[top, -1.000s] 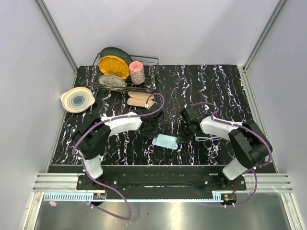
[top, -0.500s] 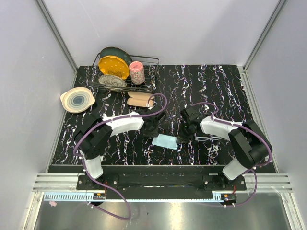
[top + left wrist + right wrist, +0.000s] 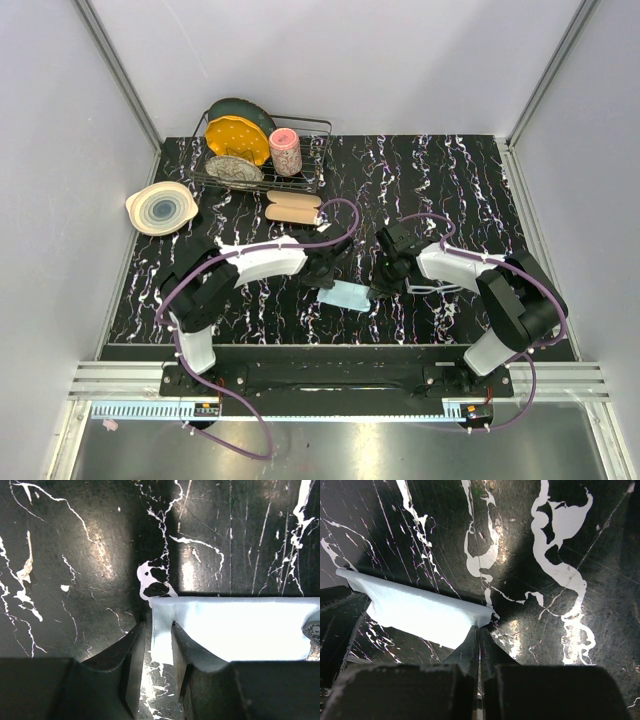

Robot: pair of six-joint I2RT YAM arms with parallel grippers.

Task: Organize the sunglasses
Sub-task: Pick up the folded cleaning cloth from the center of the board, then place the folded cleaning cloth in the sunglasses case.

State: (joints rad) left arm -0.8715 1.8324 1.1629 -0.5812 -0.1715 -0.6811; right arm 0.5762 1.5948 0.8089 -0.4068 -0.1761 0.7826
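Observation:
The light-blue cloth (image 3: 345,295) lies spread in the middle of the table between my two grippers. My right gripper (image 3: 480,627) is shut on the cloth's right corner (image 3: 487,617), which it holds a little off the black marbled surface. My left gripper (image 3: 158,625) stands open, its fingers (image 3: 131,647) astride the left edge of the cloth (image 3: 230,627), with a gap on both sides. The sunglasses (image 3: 440,289), thin and whitish, lie on the table beside my right forearm, to the right of the right gripper (image 3: 377,290). The left gripper (image 3: 328,275) sits at the cloth's far left corner.
A wire dish rack (image 3: 318,150) with plates and a pink cup (image 3: 286,152) stands at the back left. A pale bowl (image 3: 160,208) sits at the left edge. Two beige oblong pieces (image 3: 293,207) lie just behind my left arm.
My left gripper has stayed at the cloth's edge and its jaws have parted a little. The right gripper still pinches the cloth's corner in the same spot.

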